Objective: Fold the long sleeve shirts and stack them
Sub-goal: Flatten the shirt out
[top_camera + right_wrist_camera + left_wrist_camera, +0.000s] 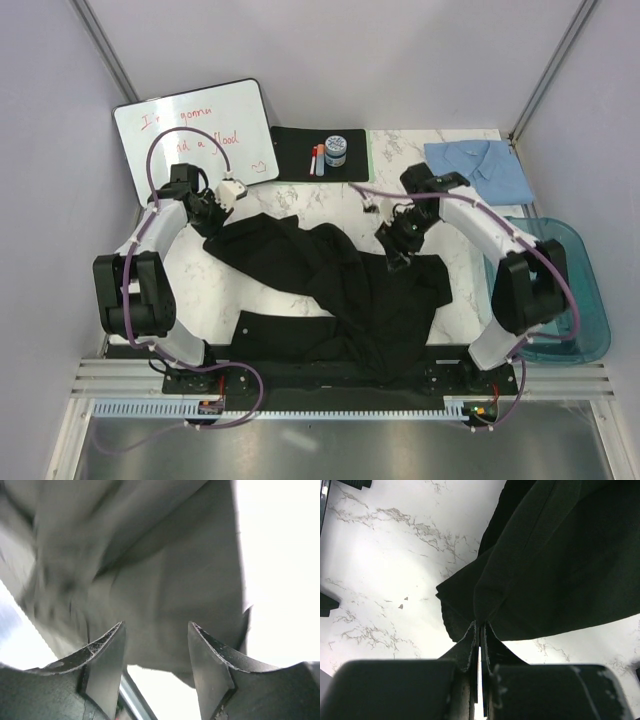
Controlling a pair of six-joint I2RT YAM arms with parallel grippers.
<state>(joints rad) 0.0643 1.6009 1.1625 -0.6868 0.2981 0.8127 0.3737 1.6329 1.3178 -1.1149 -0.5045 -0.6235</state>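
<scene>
The black shirt (pixel 340 290) lies spread and rumpled across the middle of the marble table (pixel 200 290), its near hem reaching the table's near edge. My left gripper (pixel 214 224) is at the shirt's far-left corner. In the left wrist view, my left fingers (pixel 467 645) are pressed together on a fold of the black cloth (pixel 560 555), which rises out of the pinch. My right gripper (pixel 393 262) sits over the shirt's right side. My right fingers (pixel 107 655) stand apart with nothing clamped between them, and blurred fabric (pixel 165 580) lies beyond the gap. The light blue shirt (pixel 480 165) lies flat at the far-right corner of the table, well apart from both grippers. A teal bin (pixel 590 300) stands at the table's right edge.
</scene>
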